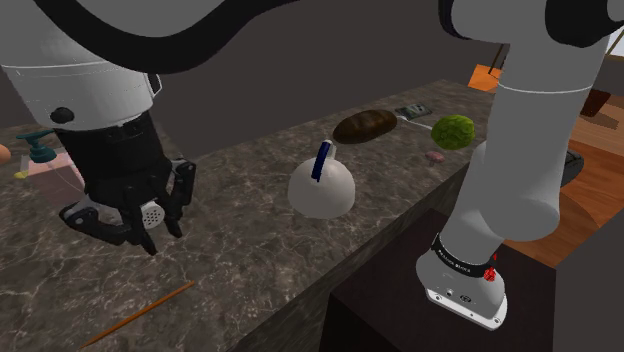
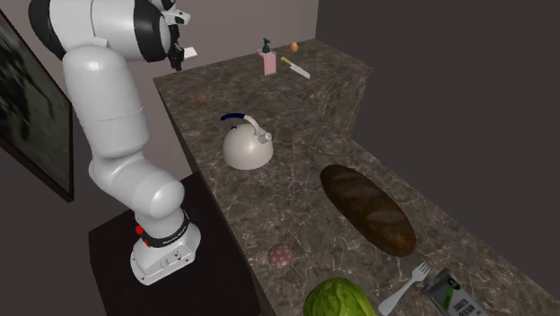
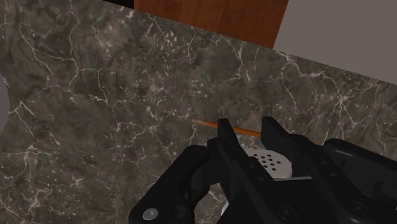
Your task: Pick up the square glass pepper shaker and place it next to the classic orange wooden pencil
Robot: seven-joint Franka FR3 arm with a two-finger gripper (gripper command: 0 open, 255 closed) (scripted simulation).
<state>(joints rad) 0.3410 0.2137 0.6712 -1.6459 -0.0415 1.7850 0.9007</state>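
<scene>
My black gripper (image 1: 143, 228) hangs above the dark marble counter (image 1: 250, 250), shut on the pepper shaker (image 1: 150, 213), whose pale perforated cap shows between the fingers (image 1: 178, 195). In the wrist view the shaker cap (image 3: 271, 163) sits clasped between the two fingers, and the gripper (image 3: 247, 129) points down at the counter. The thin orange pencil (image 1: 136, 313) lies flat on the counter below the gripper, toward the front edge. From the wrist, the pencil (image 3: 207, 122) runs just beyond the fingertips. The second exterior view shows the gripper (image 2: 179, 47) high over the pencil (image 2: 197, 99).
A white kettle (image 1: 321, 188) with a blue handle stands mid-counter. Farther along lie a brown loaf (image 1: 365, 125), a green lettuce (image 1: 453, 132) and a small pink ball (image 1: 435, 157). A pink soap dispenser (image 1: 45, 160), an egg (image 2: 293, 46) and a knife (image 2: 297, 68) sit at the far end.
</scene>
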